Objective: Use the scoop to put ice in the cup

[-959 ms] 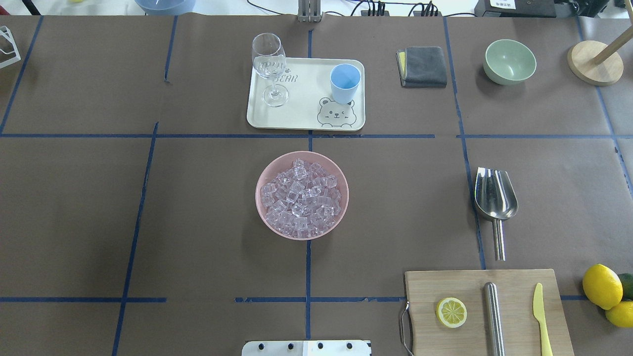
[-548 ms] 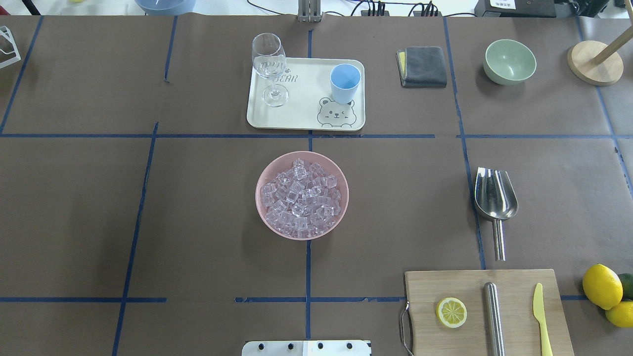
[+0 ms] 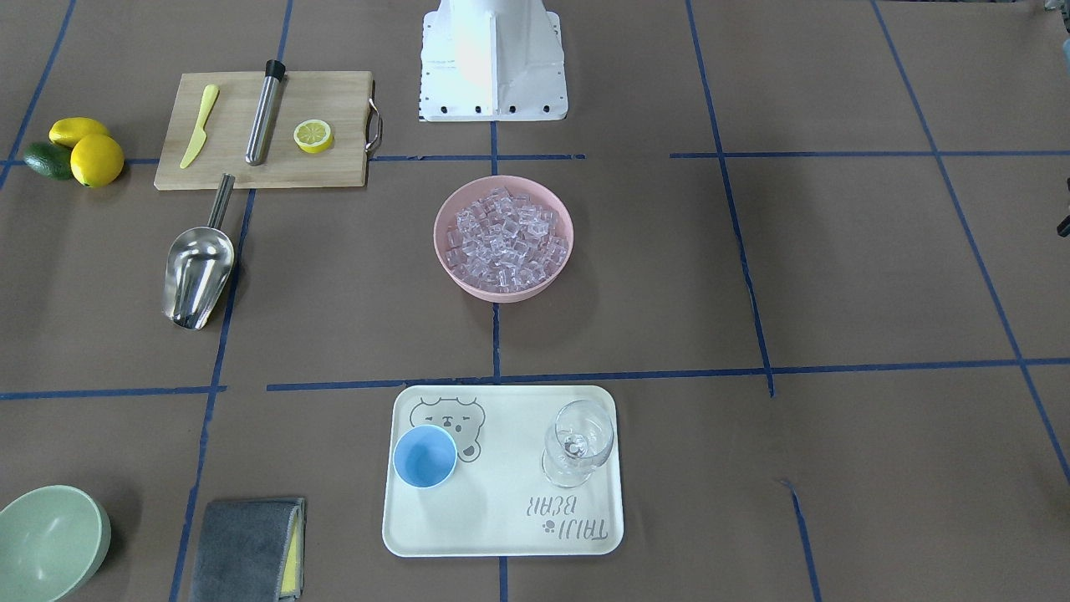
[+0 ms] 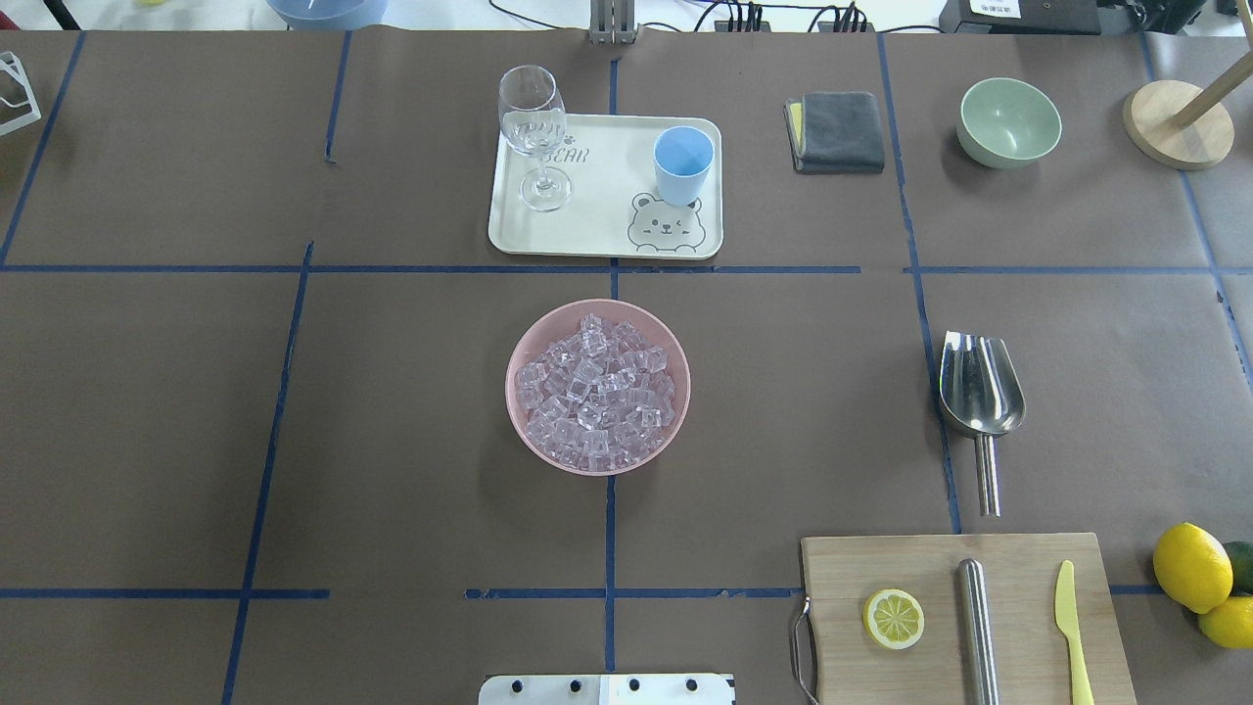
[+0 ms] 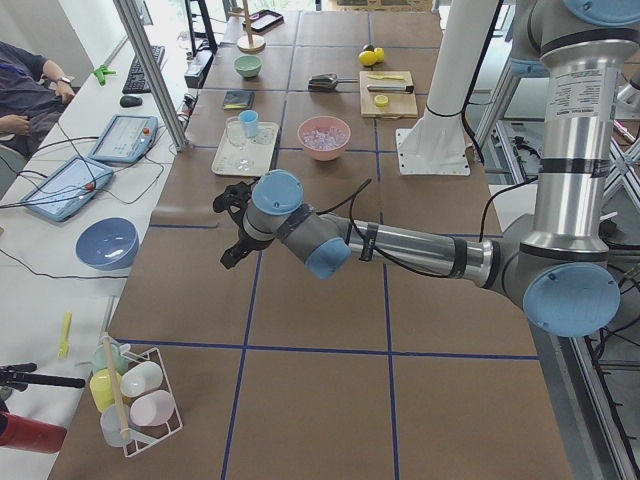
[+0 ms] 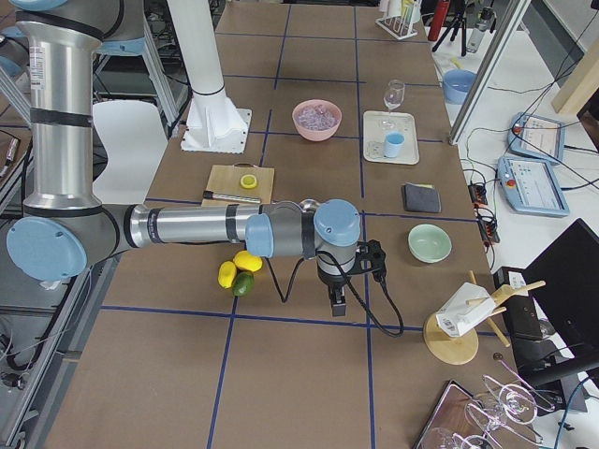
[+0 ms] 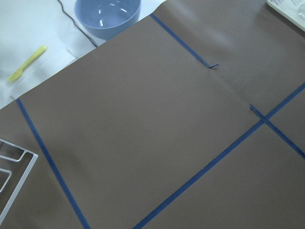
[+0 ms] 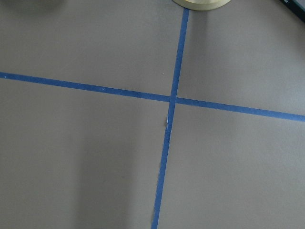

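Note:
The ice (image 4: 597, 387) is a heap of clear cubes in a pink bowl (image 4: 519, 421) at the table's middle. The light-blue cup (image 4: 682, 162) stands upright on a cream tray (image 4: 597, 235) behind the bowl. The steel scoop (image 4: 979, 392) lies on the table to the right, handle toward the robot. Neither gripper shows in the overhead or front views. The left gripper (image 5: 232, 225) hangs over bare table far left of the tray. The right gripper (image 6: 337, 299) hangs over the table's right end, past the lemons. Both are open.
A wine glass (image 4: 533, 132) stands on the tray's left. A cutting board (image 4: 940, 646) carries a lemon slice, a steel cylinder and a yellow knife. Lemons (image 4: 1191, 566), a grey cloth (image 4: 839, 130), a green bowl (image 4: 1009, 121) and a wooden stand (image 4: 1175, 122) lie to the right.

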{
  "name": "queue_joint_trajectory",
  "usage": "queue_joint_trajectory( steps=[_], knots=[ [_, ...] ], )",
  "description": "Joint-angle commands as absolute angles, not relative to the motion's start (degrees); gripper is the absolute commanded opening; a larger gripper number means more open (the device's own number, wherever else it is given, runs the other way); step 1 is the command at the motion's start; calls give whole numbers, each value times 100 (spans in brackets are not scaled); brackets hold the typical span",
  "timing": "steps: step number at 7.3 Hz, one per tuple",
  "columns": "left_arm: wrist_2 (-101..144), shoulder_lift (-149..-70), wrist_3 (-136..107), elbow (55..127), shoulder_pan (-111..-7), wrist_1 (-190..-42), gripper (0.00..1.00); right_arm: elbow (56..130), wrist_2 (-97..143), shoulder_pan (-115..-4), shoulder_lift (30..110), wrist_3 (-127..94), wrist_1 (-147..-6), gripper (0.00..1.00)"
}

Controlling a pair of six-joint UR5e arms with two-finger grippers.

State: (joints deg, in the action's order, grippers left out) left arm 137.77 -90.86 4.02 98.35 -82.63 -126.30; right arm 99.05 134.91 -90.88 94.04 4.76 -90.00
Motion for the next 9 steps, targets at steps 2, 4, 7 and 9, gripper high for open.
queue_joint_trajectory(
  steps=[2, 4, 7, 9],
  knots=[
    [13720, -9290, 404, 9853, -7343, -13540, 100, 9923, 13491, -9088, 9404, 475, -9000, 100],
    [13702, -9736, 396, 9853, -6588, -13693, 100, 9932, 13491, -9097, 9404, 483, -9000, 100],
    [13188, -10720, 141, 9633, -5104, -13658, 100, 10019, 13491, -9088, 9439, 492, -8991, 100],
    [11968, -10897, 141, 9615, -4231, -13711, 100, 10054, 13491, -9070, 9431, 492, -8991, 100]
  ],
)
